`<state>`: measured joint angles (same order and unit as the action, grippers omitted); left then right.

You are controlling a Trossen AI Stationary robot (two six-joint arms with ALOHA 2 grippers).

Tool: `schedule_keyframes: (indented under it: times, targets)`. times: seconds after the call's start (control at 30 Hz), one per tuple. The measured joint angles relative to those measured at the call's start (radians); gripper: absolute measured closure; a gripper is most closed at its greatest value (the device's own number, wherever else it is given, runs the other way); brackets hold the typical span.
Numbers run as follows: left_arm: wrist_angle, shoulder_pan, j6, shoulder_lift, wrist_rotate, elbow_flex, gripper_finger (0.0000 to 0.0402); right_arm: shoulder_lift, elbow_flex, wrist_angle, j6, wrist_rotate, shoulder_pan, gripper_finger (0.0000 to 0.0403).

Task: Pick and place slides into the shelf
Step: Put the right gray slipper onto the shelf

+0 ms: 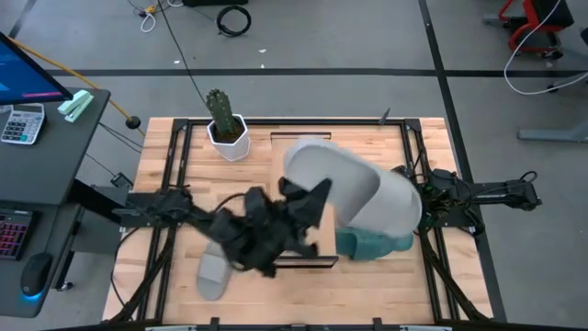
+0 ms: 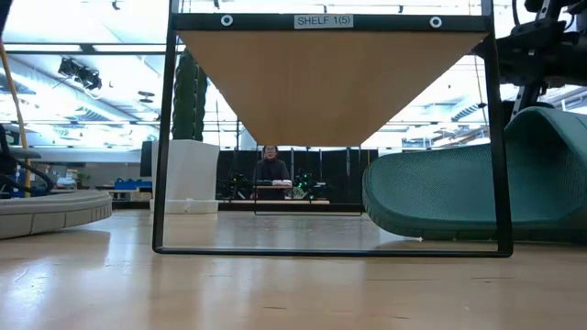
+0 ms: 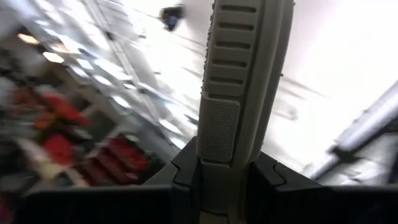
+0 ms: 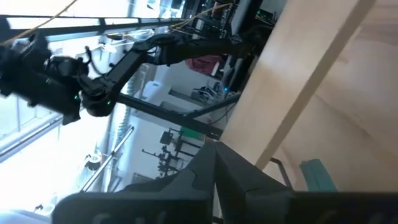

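My left gripper (image 1: pixel 308 204) is raised high over the middle of the table, shut on a light grey slide (image 1: pixel 358 188) that looms large in the high view. A teal slide (image 2: pixel 459 192) rests sole down on the tabletop at the right, partly under the lifted one. Another grey slide (image 1: pixel 213 274) lies flat near the front left. The shelf (image 2: pixel 330 82) is a light wood board on a thin dark frame standing on the table's middle. My right gripper (image 4: pixel 214 155) waits shut over the right part of the table. My left gripper pinches the grey slide between its two fingers at the ribbed side wall of the sole (image 3: pixel 219 146), at the slide's left end. The fingers slant upward from the table's left and lie along the slide. The slide is lifted clear, well above the table.
A white pot with a cactus (image 1: pixel 225 129) stands at the far left of the table. A desk with a calculator and keyboard (image 1: pixel 23 124) is beyond the left edge. A person (image 2: pixel 271 170) sits far behind the table. Bare wood lies in front of the shelf.
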<state>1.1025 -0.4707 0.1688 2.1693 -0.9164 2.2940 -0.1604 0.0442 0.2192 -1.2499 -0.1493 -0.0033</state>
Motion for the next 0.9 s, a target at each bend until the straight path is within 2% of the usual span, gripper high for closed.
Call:
schedule_keyframes:
  times: [0.17,0.37,0.53,0.7,0.77,0.9]
  targets:
    - [0.009,0.085,-0.018,0.025,-0.162,0.0,0.0324,0.0,0.032,0.0,0.048,-0.005,0.0,0.0386]
    - [0.044,0.181,-0.164,0.026,-0.234,-0.096,0.0311,-0.001,0.061,-0.001,0.09,-0.005,0.0,0.0386]
    - [0.159,0.229,-0.258,0.026,-0.283,-0.251,0.0326,-0.006,0.063,-0.007,0.094,-0.005,0.0,0.0386]
    - [0.472,0.244,-0.196,0.026,-0.402,-0.436,0.0326,-0.007,0.063,-0.02,0.095,-0.004,0.0,0.0386]
    - [0.461,0.246,-0.232,0.009,-0.459,-0.505,0.0324,-0.007,0.063,-0.021,0.094,-0.004,0.0,0.0386]
    - [0.469,0.254,-0.374,-0.015,-0.494,-0.6,0.0317,-0.014,0.062,-0.032,0.094,-0.002,0.0,0.0386]
